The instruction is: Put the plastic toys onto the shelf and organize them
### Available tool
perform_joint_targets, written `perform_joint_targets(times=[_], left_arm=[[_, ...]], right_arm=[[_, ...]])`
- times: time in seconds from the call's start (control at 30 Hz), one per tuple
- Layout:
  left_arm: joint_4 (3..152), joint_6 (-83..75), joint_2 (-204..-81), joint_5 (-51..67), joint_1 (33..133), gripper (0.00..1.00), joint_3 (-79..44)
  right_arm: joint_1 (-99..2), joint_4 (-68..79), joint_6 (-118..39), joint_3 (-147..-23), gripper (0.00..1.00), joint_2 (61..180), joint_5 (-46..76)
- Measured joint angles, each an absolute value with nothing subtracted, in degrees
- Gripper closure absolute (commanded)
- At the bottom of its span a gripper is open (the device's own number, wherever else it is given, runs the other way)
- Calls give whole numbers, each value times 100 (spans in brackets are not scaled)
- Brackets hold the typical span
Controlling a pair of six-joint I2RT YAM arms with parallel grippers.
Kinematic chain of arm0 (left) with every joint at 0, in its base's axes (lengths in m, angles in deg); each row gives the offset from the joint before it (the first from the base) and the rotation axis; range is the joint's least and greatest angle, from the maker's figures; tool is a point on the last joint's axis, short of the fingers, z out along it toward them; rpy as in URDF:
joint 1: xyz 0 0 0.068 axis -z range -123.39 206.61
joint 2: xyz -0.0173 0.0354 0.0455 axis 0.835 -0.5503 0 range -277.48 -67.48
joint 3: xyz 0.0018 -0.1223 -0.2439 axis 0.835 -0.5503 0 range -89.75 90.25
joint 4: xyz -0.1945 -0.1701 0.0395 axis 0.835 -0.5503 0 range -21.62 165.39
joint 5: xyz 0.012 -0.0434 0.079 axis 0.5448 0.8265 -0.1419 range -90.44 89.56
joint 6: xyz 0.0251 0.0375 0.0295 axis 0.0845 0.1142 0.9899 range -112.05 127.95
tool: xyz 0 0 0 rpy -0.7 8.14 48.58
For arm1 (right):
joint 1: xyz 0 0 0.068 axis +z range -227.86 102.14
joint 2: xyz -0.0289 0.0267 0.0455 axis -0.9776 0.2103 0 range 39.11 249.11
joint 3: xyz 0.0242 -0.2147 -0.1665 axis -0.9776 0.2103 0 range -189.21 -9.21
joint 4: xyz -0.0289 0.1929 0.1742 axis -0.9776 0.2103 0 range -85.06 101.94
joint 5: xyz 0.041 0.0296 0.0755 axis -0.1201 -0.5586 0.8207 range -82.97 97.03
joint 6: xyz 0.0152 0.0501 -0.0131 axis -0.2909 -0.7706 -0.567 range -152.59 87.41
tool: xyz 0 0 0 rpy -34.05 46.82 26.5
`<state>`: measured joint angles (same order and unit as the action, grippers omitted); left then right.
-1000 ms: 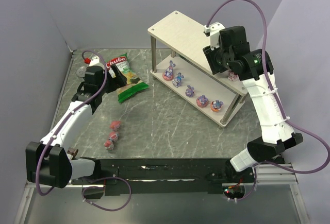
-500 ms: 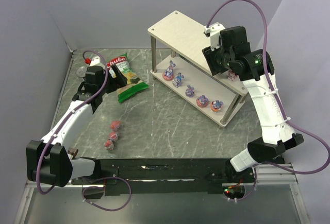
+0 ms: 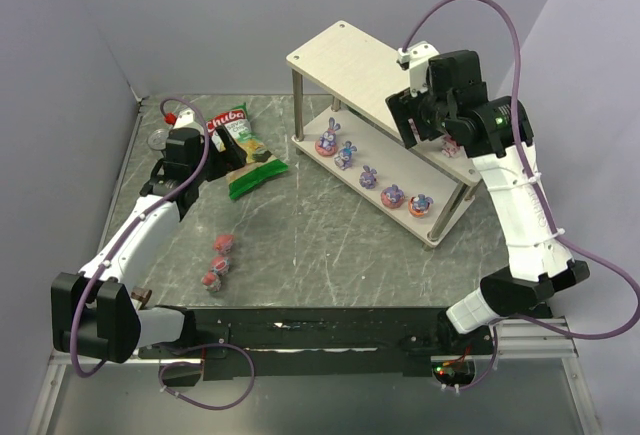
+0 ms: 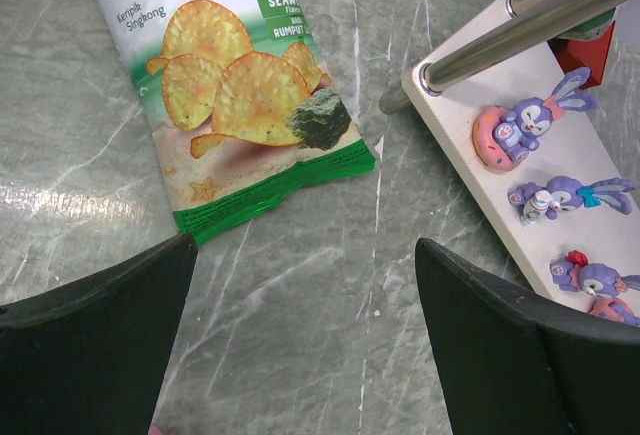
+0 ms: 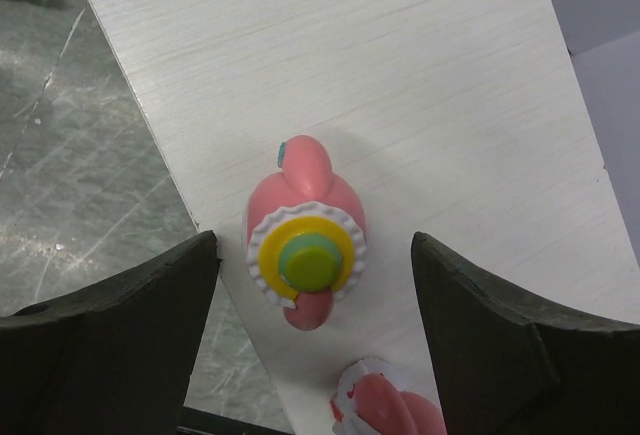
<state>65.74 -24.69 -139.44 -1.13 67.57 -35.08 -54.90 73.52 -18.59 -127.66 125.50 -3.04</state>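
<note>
Right hand (image 5: 313, 242) hangs spread wide over a pink toy (image 5: 300, 210) standing on the shelf (image 5: 420, 105), centred between its fingers, long axis 12-to-6. Left hand (image 4: 305, 245), also wide, hovers beside the chip bag (image 4: 235, 85); red toys (image 3: 222, 245) lie on the desk (image 3: 330, 245) at its 6 o'clock.

The shelf (image 3: 340, 55) stands slanted at the far right of the table (image 3: 330, 245). Five purple toys (image 3: 369, 176) stand in a row on its lower board. The right gripper (image 3: 410, 120) hangs over the right end of the top board. The left gripper (image 3: 226, 147) is at the green chip bag (image 3: 258, 173). A few red toys (image 3: 223, 244) lie near the left arm, well apart from the shelf.
</note>
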Motion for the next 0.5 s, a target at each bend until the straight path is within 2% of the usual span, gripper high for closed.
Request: perform_joint_targets(times=[0.3,0.5], left_arm=[[6574,-2469,-13942,-113,6757,4,-3508],[6571,-2469,-13942,-135,6757,4,-3508]], right_arm=[[-5379,7190,-1765,-13078,3,12510,-297],[-4802,6694,-1577,-13201,1,12268,-258]])
